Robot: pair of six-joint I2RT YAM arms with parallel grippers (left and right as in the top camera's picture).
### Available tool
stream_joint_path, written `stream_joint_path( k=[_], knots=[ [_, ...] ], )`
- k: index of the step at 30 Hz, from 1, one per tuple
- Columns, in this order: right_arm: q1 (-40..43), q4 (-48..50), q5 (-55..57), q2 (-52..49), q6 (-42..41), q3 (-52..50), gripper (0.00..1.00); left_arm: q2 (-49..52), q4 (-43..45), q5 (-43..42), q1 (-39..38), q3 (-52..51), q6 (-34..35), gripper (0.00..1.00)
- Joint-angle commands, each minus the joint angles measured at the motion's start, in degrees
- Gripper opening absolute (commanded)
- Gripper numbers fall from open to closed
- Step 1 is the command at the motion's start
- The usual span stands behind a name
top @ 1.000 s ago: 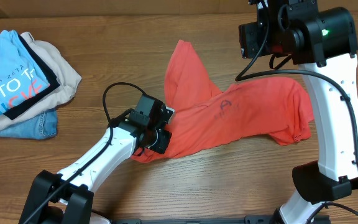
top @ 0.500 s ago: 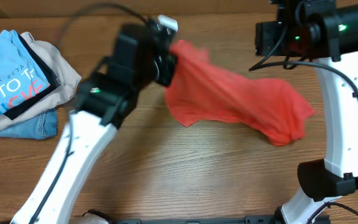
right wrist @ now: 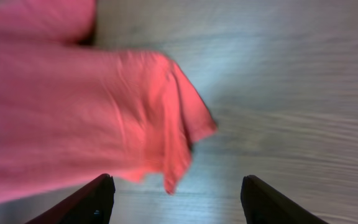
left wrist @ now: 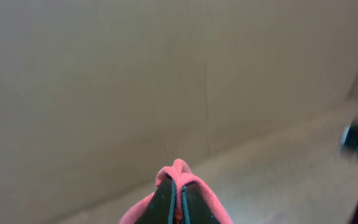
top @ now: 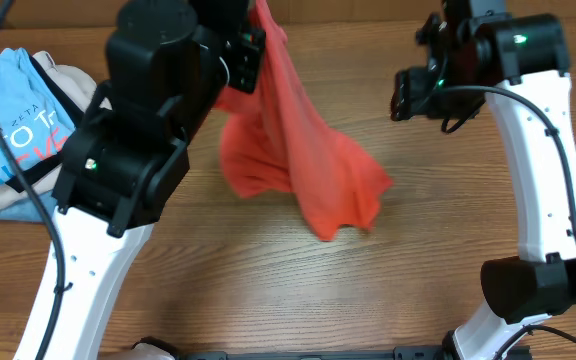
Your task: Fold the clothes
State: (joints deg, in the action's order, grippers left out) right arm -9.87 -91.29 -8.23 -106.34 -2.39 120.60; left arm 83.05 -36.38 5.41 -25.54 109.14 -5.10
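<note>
As it hangs, one T-shirt (top: pixel 298 170), seemingly bunched

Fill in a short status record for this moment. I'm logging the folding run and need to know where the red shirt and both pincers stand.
garment: coral-red cotton T-shirt, bunched, not folded
held by: left pincer, shut on a pinch of the fabric, raised so the shirt hangs from it
right pincer: open, holding nothing, over the shirt's loose edge
side pile: light-blue printed T-shirt piled with a beige garment, on the left arm's side
surface: wooden table
</note>
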Motion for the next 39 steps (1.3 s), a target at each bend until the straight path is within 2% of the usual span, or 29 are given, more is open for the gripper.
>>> stream_joint_path(
  k=[1, 6, 13, 26, 35, 39],
  knots=[
    [-0.20, 1.18, -5.92, 0.72, 2.91, -4.85, 0.70, -0.72, 2.95, 3.13, -0.42, 5.31, -2.67, 0.04],
    [-1.66, 4.28, -12.57, 0.72, 7.04, -12.92, 0.72, -0.72, 6.95, 4.20, -0.42, 9.07, -2.67, 0.04],
    [-7.96, 11.30, -13.09, 0.72, 7.39, -22.21, 0.77, -0.72, 11.54, 4.20, -0.42, 9.44, -2.69, 0.04],
    [-17.70, 28.61, -14.73, 0.72, 7.32, -26.86, 0.81, -0.74, 14.21, 5.64, -0.42, 9.66, -5.66, 0.04],
    [-18.08, 38.36, -1.03, 0.72, 6.69, -26.88, 0.82, -2.10, 14.14, 8.63, -0.42, 9.64, -8.31, 0.04],
    [-17.92, 40.72, -0.20, 0.66, 6.73, -26.91, 0.86, -2.25, 13.92, 8.63, -0.42, 9.64, -8.68, 0.04]
  ],
)
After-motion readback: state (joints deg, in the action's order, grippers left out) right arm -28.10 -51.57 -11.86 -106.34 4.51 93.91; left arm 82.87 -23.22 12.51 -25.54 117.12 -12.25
